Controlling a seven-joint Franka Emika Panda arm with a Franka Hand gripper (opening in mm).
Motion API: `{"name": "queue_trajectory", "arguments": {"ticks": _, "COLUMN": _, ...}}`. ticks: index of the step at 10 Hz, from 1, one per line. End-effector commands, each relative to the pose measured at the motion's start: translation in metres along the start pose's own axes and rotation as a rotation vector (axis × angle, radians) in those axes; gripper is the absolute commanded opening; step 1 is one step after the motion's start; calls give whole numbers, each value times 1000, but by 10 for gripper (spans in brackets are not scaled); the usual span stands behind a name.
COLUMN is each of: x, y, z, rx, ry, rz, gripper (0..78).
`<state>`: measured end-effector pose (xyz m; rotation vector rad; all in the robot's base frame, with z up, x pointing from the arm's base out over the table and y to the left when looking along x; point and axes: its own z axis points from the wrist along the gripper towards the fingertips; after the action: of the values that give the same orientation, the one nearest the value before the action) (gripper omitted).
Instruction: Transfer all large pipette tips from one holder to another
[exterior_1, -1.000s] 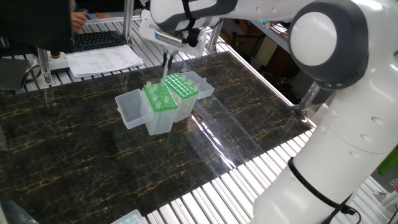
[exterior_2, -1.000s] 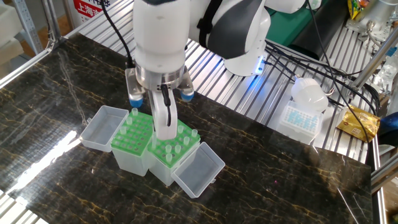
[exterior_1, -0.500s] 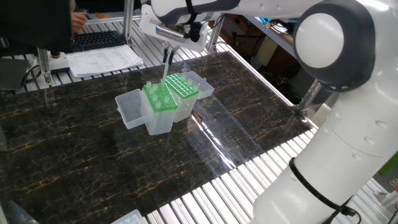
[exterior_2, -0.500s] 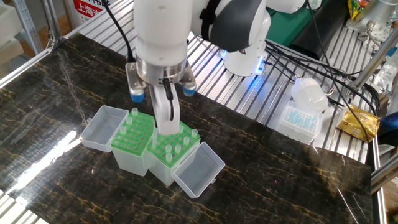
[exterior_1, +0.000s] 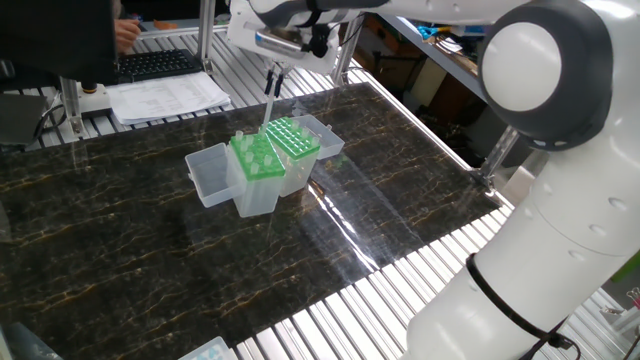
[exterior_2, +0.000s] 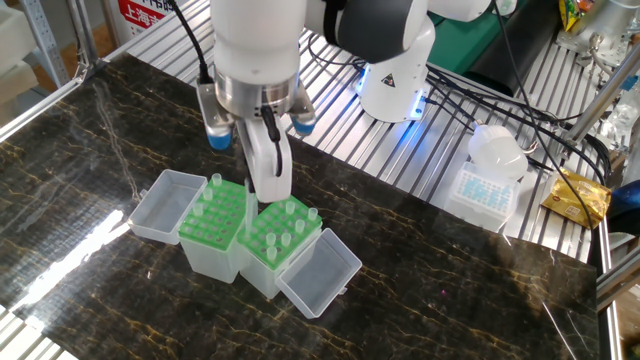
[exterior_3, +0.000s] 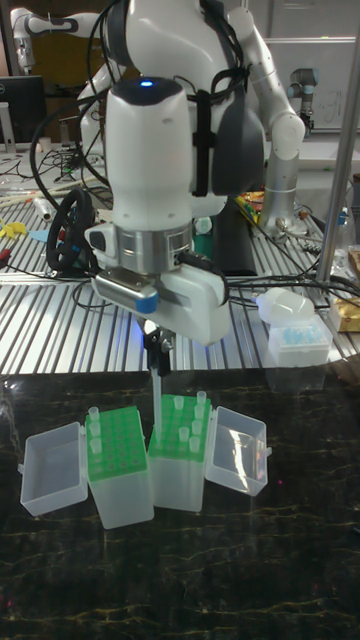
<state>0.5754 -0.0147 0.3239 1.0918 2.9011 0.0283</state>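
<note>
One pipette tip (exterior_3: 157, 395) pinched in end effector (exterior_3: 158, 372), risen higher above racks (exterior_2: 250, 235).

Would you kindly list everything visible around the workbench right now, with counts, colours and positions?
Tip boxes: two, clear with green rack plates, side by side mid-table, lids open outward.
Large pipette tips: several, pale green, standing in both racks; one more hangs from the gripper above the boxes.
Table: one, dark marbled.
Spare tip box: one, clear with blue tips, on the slatted bench behind.
Keyboard: one, black, at the far edge.
Papers: a white stack beside the keyboard.
Gripper: one, closed on a tip over the boxes.
</note>
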Motion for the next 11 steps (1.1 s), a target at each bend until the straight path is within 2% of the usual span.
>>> {"name": "queue_trajectory", "arguments": {"ticks": 1, "x": -6, "y": 1, "z": -9, "rx": -4, "ry": 3, "rz": -30, "gripper": 12}}
{"name": "queue_trajectory", "arguments": {"ticks": 7, "x": -17, "y": 3, "z": -22, "rx": -4, "ry": 11, "rz": -58, "gripper": 12}}
{"name": "queue_trajectory", "arguments": {"ticks": 11, "x": -34, "y": 4, "z": -33, "rx": 2, "ry": 10, "rz": -98, "gripper": 12}}
